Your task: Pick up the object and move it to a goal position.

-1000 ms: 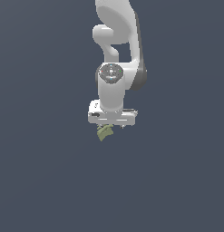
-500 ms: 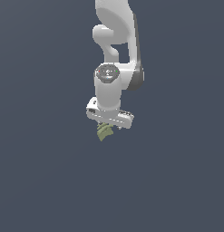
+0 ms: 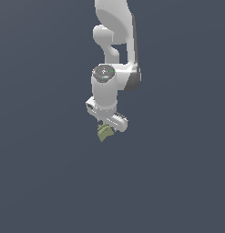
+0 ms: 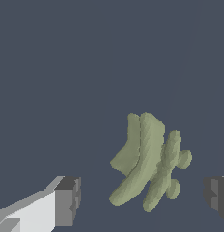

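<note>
- The small olive-green bumpy lump [image 4: 149, 161] sits right under the white robot gripper [image 3: 108, 122], between its two dark finger pads [image 4: 68, 200].
- The pads are spread wide and touch nothing.
- The lump looks hard, light and ridged. Pinch its thick middle, not the pointy end.

In the exterior view the arm [image 3: 115, 54] comes down from the top edge, and the gripper [image 3: 106, 122] sits at its lower end, tilted so its bar slopes down toward the exterior view's right. The object [image 3: 104, 132] lies directly under the gripper, just beneath the bar. In the wrist view the object [image 4: 149, 161] lies between the two fingertips [image 4: 68, 200] — apart from both, nearer one than the other.
</note>
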